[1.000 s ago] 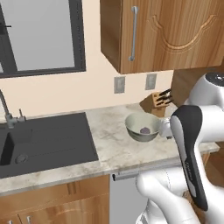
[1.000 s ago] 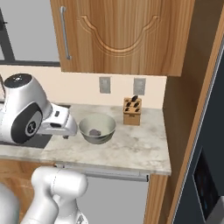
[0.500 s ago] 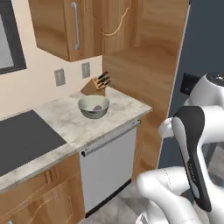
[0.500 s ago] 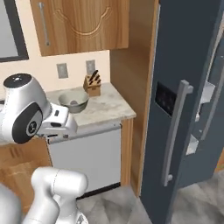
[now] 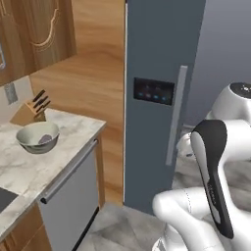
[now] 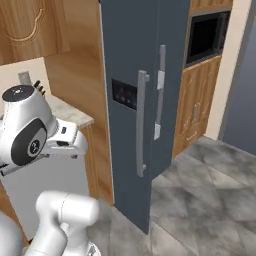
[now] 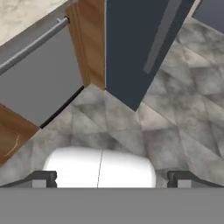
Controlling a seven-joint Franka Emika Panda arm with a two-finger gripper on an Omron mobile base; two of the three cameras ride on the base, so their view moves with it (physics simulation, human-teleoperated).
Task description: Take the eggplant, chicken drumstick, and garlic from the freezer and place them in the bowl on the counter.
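The freezer (image 5: 152,59) stands with its left door open, a tall slate-blue cabinet with a long grey bar handle (image 5: 175,115); from the right it shows as freezer (image 6: 125,60) with two bar handles. The grey-green bowl (image 5: 29,138) sits on the marbled counter (image 5: 73,128) at the left, with a small purple-grey lump in it, the eggplant (image 5: 45,139). The chicken drumstick and the garlic are hidden. My gripper (image 7: 112,179) hangs open and empty, pointing down at the floor in front of the freezer (image 7: 131,48), well away from the bowl.
A knife block (image 5: 30,111) stands behind the bowl. A grey dishwasher front (image 5: 73,191) sits under the counter beside a wooden panel (image 5: 98,98). A built-in oven (image 6: 205,35) in wooden cabinets lies right of the freezer. Grey tiled floor (image 6: 200,200) offers open room.
The base has swung right, so the views went from the sink and counter to the freezer. The bowl now lies far left. The gripper stayed open.
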